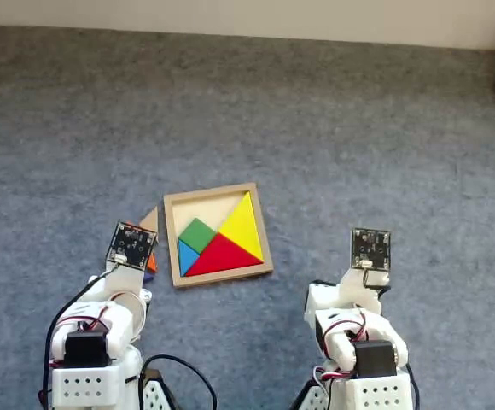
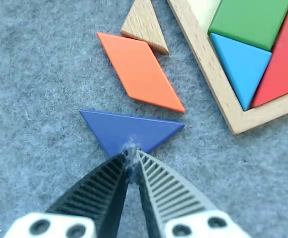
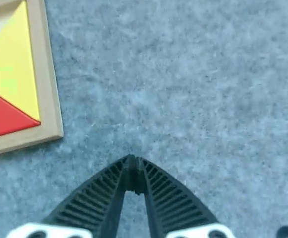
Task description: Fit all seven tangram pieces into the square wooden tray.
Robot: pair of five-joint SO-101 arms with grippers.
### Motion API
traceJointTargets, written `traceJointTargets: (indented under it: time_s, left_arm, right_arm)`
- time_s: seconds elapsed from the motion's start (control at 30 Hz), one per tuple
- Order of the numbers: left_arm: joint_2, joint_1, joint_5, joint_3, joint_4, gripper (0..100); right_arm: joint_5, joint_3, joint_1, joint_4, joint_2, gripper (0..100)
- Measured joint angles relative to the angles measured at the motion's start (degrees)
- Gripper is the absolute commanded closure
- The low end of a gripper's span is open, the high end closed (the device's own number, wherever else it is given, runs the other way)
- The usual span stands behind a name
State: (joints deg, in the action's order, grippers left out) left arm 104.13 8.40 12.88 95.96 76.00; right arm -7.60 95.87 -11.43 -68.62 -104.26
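Nearest, the two arms stand side by side on the grey felt worktop [image 1: 358, 128]. The left gripper [image 2: 131, 154] is closed, its tips meeting right at one corner of the dark blue triangle [image 2: 129, 130], which lies flat on the felt. The right gripper [image 3: 134, 161] is also closed, holding nothing, over bare felt just off the tray's right side. Just past the dark blue triangle lies the orange parallelogram [image 2: 140, 72], then the plain wooden triangle [image 2: 144, 25], both outside the tray and close to its left rim. The square wooden tray [image 2: 208, 64] sits between the arms, holding the light blue triangle [image 2: 243, 64], green square [image 2: 251, 22], red triangle [image 2: 283, 64] and yellow triangle [image 3: 10, 69]; its far left corner shows bare wood.
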Motion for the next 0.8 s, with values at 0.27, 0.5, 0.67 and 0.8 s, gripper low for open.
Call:
traceJointTargets:
  time_s: [0.27,0.5,0.67,0.8]
  left_arm:
    - [0.0,0.0,0.0,0.0,0.0,99]
    - [0.0,0.0,0.0,0.0,0.0,99]
    - [0.0,0.0,0.0,0.0,0.0,99]
    - [0.0,0.0,0.0,0.0,0.0,99]
  right_arm:
    - [0.0,0.0,0.0,-2.5,0.0,98.9]
    - [0.0,0.0,0.0,-2.5,-0.2,98.9]
    - [0.0,0.0,0.0,-2.5,-0.2,98.9]
    - [0.0,0.0,0.0,-2.5,-0.2,98.9]
